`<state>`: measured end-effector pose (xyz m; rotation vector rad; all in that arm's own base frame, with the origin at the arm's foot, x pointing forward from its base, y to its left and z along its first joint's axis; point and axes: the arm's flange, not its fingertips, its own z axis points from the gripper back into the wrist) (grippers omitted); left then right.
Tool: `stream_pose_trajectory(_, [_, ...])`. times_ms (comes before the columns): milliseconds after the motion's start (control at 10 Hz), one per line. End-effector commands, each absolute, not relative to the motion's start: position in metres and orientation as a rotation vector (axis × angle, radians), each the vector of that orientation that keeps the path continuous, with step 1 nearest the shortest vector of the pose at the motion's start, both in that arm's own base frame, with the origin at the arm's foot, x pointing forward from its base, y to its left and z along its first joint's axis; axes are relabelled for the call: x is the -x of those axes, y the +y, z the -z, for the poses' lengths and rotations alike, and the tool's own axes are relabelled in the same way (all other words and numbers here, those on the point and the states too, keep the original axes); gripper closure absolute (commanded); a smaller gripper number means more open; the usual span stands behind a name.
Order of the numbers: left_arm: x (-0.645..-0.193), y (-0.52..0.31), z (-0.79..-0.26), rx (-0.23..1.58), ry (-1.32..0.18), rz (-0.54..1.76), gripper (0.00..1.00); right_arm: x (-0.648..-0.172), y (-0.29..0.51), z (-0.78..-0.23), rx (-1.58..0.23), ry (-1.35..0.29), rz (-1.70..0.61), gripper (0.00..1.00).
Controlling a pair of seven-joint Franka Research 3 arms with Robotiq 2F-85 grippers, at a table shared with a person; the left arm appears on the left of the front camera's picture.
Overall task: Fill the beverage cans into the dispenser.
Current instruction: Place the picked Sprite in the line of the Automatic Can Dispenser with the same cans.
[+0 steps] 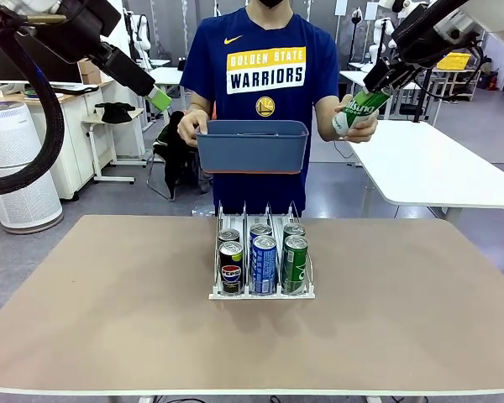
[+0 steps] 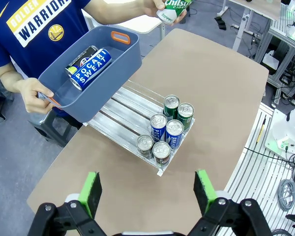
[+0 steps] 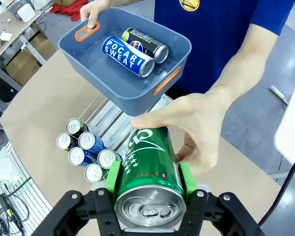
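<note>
- Handover in mid-air above the table: the right end effector [image 3: 149,183] is pinching a green can [image 3: 150,157] across its body between the green pads. The person's hand [image 3: 199,128] wraps the far end of the same can, so both have hold of it
- That can is tilted, silver top toward the wrist camera; I judge it must be turned upright before it can go into a lane
- Left end effector [image 2: 147,192] hangs high over the table's near side with its pads spread wide and nothing between them. It is well apart from the cans, probably kept out of the way until its turn
- Blue-grey tub [image 1: 252,149] is held up by the person's other hand [image 1: 191,128] at one handle, above the rear of the dispenser, seemingly so its contents can be offered one at a time
- Inside the tub a blue can [image 3: 128,56] and a black can [image 3: 145,44] lie on their sides, next to each other
- Dispenser [image 1: 260,295] sits at the middle of the table, its three lanes each holding two upright cans crowded to the robot's end
- Black Pepsi cans [image 1: 231,270] fill the robot's left lane, blue cans [image 1: 263,264] the middle one and green cans [image 1: 295,264] the right
- Far stretch of every lane is bare, so there is room; the right lane looks the fitting one for the held can
</note>
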<state>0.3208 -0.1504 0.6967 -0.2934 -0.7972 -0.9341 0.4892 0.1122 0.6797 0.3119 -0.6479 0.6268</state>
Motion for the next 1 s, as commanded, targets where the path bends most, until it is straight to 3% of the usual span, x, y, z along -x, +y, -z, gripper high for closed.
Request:
stream_pose_trajectory(0, [-0.3215, -0.1495, -0.6963, 0.294, -0.801, 0.925, 0.00, -0.4896, 0.1116, -0.6795, -0.306, -0.650, -0.626, 1.00])
stream_pose_trajectory(900, [-0.3215, -0.1495, -0.6963, 0.294, -0.801, 0.925, 0.00, -0.4896, 0.1116, -0.6795, -0.306, -0.650, -0.626, 1.00])
